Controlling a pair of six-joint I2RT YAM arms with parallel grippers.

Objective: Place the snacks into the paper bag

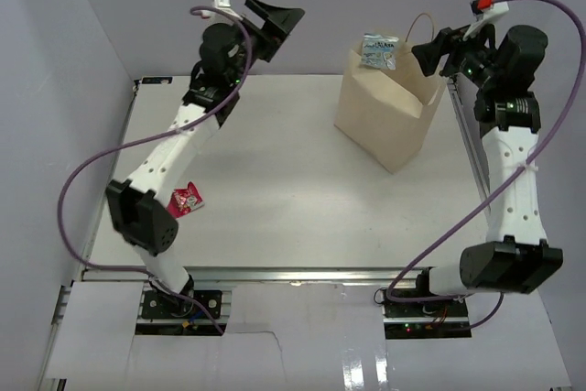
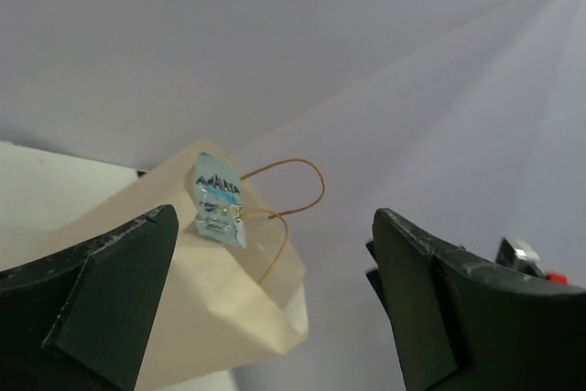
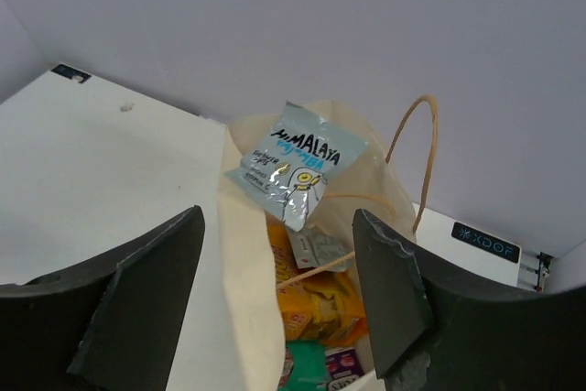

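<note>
The tan paper bag [image 1: 385, 112] stands upright at the back right of the table. A silver-blue snack packet [image 1: 378, 50] is at its open mouth, against a loop handle [image 3: 417, 153]; the right wrist view shows this packet [image 3: 298, 164] above the opening. Inside the bag [image 3: 245, 272] lie orange packets [image 3: 330, 304], a green one [image 3: 307, 363], a purple one [image 3: 346, 365] and another silver one [image 3: 320, 246]. My right gripper [image 1: 428, 50] hovers open over the bag, holding nothing. A red-pink packet [image 1: 187, 199] lies on the table beside my left arm. My left gripper [image 1: 279, 20] is raised at the back, open and empty.
Grey walls close in the table [image 1: 275, 180] at the back and both sides. The left arm's lower link [image 1: 146, 217] stands right beside the red-pink packet. From the left wrist view the bag [image 2: 211, 299] and its packet [image 2: 218, 199] show between the fingers, far off.
</note>
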